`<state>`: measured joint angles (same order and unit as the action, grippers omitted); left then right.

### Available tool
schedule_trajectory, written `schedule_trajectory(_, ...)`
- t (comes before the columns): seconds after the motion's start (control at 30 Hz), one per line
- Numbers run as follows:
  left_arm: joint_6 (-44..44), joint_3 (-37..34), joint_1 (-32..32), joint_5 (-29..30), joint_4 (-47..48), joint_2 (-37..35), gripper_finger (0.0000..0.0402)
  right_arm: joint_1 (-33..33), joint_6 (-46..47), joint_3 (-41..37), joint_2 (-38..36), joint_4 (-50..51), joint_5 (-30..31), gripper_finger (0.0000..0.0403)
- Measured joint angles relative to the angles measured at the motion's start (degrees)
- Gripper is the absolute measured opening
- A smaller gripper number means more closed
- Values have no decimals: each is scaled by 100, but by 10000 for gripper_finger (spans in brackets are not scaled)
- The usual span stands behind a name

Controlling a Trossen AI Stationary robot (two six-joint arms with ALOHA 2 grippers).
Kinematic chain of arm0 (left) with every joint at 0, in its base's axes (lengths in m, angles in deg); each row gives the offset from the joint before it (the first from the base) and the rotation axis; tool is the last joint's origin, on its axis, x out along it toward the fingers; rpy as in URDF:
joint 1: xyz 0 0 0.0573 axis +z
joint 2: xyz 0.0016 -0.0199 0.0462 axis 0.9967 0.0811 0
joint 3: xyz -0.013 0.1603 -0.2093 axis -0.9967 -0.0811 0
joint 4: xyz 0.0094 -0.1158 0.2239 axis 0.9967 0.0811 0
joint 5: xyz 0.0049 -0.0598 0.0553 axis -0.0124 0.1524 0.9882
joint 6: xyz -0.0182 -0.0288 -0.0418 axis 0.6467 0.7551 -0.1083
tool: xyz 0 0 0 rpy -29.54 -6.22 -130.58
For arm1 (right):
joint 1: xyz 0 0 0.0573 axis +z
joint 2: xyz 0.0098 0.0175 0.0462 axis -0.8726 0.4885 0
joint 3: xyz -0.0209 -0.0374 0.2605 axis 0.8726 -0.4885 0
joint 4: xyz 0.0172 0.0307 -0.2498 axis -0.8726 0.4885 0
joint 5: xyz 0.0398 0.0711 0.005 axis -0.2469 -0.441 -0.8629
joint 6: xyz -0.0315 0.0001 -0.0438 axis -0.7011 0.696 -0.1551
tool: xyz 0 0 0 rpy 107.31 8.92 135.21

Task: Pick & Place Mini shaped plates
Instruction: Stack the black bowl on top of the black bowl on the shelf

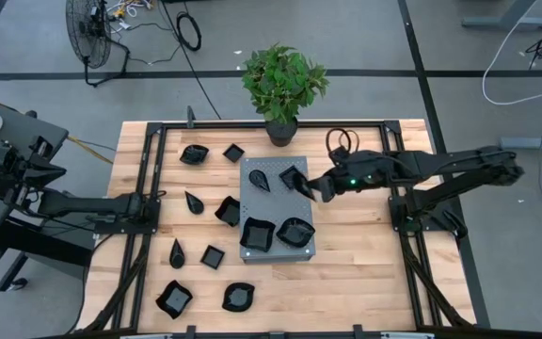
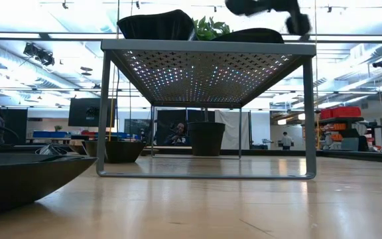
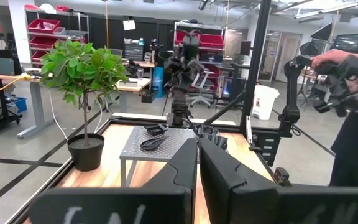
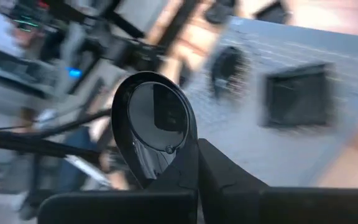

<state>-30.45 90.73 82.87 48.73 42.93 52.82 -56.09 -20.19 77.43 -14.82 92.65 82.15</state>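
Note:
The mini shaped plates are small glossy black dishes. Four lie on the raised grey perforated slab (image 1: 276,209): a teardrop (image 1: 260,179), a small square, a larger wavy square and a rounded one (image 1: 295,231). My right gripper (image 1: 320,185) hovers over the slab's far right corner, shut on another black plate (image 4: 157,130), which stands up between its fingers. Several more plates lie on the wood left of the slab, such as a square (image 1: 228,210) and a teardrop (image 1: 194,201). My left gripper (image 1: 158,198) rests shut and holding nothing at the table's left side.
A potted plant (image 1: 283,89) stands at the far edge behind the slab. A black frame (image 1: 149,141) runs around the wooden table. One plate (image 2: 25,176) lies close to the low camera. A person (image 3: 353,93) stands beyond the table's right side, holding control handles.

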Motion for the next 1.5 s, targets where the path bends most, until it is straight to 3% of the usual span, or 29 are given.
schedule_trajectory(0.5,-1,2,1,0,0,-2,23,-427,-187,1239,1532,-520,-1013,0)
schedule_trajectory(0.73,-2,0,1,0,-1,-2,23,-770,180,1357,2041,-878,-1501,0)
schedule_trajectory(1.23,0,0,2,0,-2,-2,23,-1255,627,1355,2788,-972,-1484,0)
schedule_trajectory(1.5,0,0,0,0,0,-1,23,-1440,756,1169,2792,-986,-1355,0)
